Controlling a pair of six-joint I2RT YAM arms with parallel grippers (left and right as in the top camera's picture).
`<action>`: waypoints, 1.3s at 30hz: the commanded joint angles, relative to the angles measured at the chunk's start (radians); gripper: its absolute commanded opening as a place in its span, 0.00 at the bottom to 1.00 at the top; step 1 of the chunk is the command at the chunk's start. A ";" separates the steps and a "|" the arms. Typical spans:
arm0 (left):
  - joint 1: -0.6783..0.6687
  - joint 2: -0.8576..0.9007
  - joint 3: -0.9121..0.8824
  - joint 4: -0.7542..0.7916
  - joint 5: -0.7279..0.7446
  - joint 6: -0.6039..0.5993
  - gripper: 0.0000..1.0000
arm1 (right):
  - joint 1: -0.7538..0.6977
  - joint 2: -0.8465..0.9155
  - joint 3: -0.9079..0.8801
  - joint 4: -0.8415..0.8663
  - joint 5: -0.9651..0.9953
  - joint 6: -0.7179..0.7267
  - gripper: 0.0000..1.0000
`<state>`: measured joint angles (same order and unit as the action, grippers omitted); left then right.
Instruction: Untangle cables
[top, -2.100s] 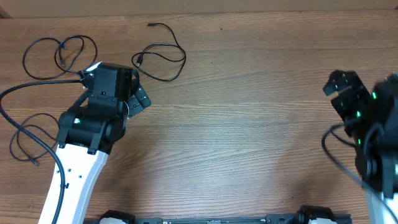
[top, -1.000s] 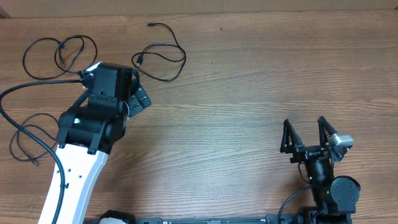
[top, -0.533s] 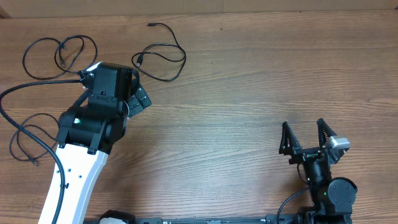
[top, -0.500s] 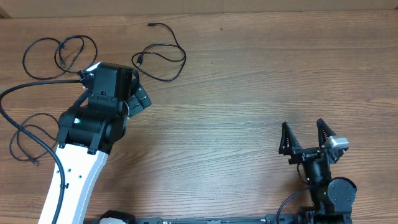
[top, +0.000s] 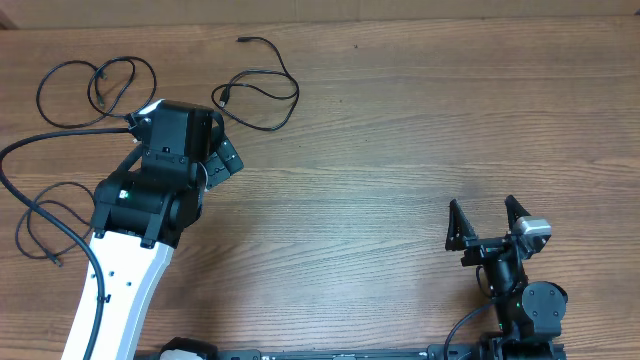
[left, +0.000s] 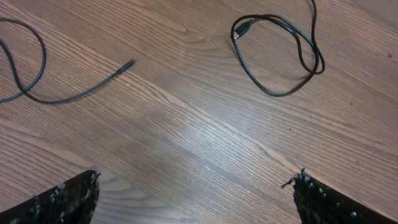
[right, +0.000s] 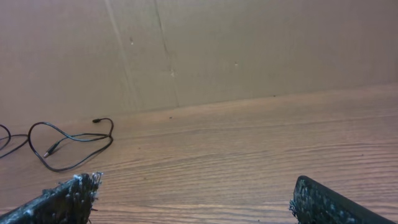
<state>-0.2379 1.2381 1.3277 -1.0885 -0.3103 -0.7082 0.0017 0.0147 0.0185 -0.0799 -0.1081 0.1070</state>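
Overhead: right gripper (top: 482, 208), spread, empty, withdrawn to base; left gripper (left: 196, 186) spread, unmoved; cables (left: 277, 94) lie apart, likely untangled.

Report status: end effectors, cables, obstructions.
Left end effector open, empty. Right end effector open, empty. Cables in separate loose loops, none gripped. No obstruction seen.

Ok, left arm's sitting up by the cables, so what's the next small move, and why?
Probably draw the left tool back toward its base. It is open and empty, the three cables seem to lie as separate loops apart from one another, and the right tool sits open near its own base.
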 joint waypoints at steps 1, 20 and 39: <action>0.002 -0.009 0.017 0.000 0.000 -0.021 1.00 | 0.003 -0.012 -0.011 0.003 0.018 -0.012 1.00; 0.002 -0.009 0.017 0.000 0.000 -0.021 0.99 | 0.002 -0.012 -0.011 0.000 0.028 -0.127 1.00; 0.002 -0.009 0.017 0.000 0.000 -0.021 1.00 | 0.002 -0.012 -0.011 0.003 0.027 -0.127 1.00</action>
<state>-0.2379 1.2381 1.3277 -1.0885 -0.3103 -0.7082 0.0017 0.0147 0.0185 -0.0803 -0.0902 -0.0124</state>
